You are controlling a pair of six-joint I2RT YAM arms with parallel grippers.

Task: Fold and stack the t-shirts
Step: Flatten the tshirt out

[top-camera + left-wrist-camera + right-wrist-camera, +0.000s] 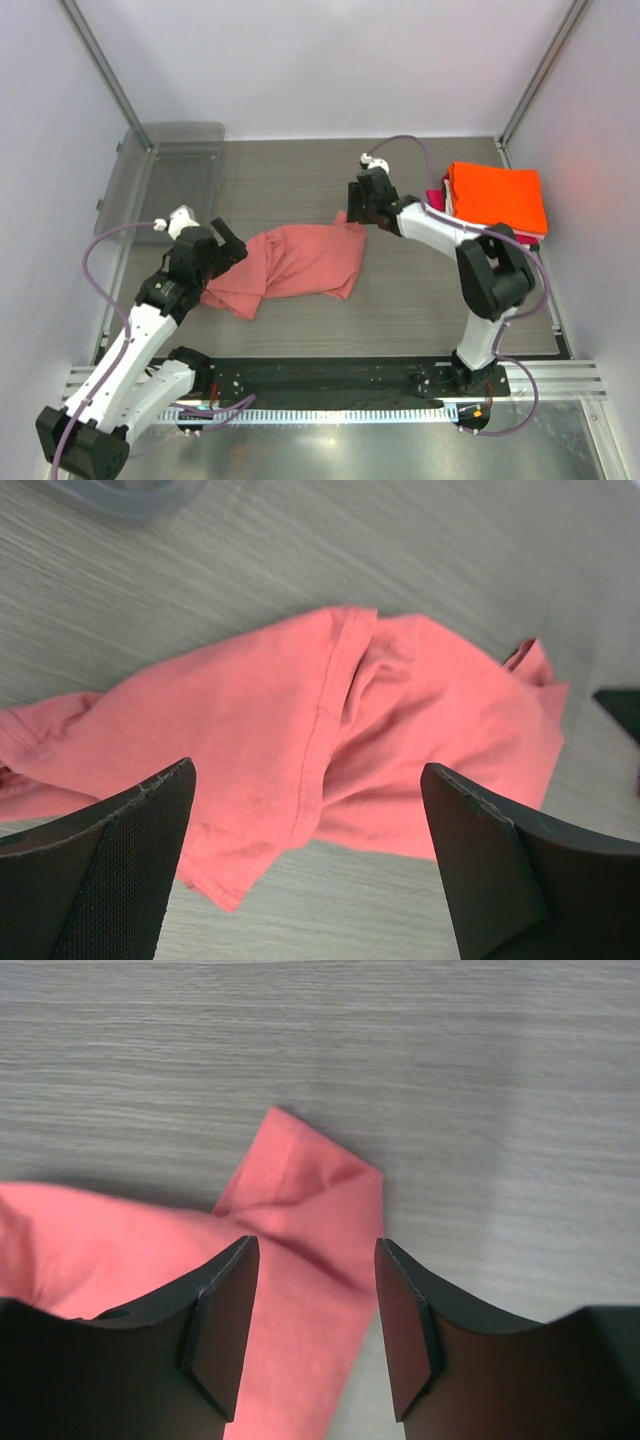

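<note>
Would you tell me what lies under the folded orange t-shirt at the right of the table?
Under the orange t-shirt, a magenta-red shirt and a white sliver peek out at its left edge. How they are folded is covered.

Magenta shirt mostly hidden under orange shirt; salmon shirt left end under left gripper

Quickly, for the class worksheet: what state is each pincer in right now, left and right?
Left pincer: open wide above the salmon-pink t-shirt, holding nothing.
Right pincer: open, jaws apart on either side of that shirt's corner, not clamped.
</note>
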